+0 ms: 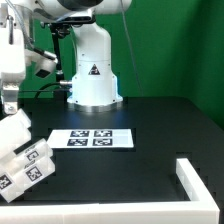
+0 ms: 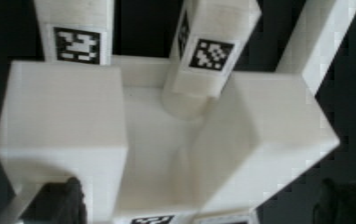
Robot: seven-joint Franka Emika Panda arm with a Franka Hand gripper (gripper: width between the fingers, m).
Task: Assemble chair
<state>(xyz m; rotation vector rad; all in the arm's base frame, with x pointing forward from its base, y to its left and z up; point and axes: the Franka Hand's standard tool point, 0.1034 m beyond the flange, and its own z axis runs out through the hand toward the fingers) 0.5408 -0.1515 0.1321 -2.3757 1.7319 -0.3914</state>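
The chair's white pieces lie clustered at the exterior view's lower left, their black-and-white tags facing that camera. My gripper hangs right over them at that view's left edge. In the wrist view a chunky white chair block with a groove down its middle fills the picture. Tagged white bars stand beyond it. My gripper is open, and its dark fingers stand on either side of the block's near end. I cannot tell whether the pads touch it.
The marker board lies flat in the middle of the black table. A low white L-shaped corner rail sits at the exterior view's lower right. The arm's white base stands at the back.
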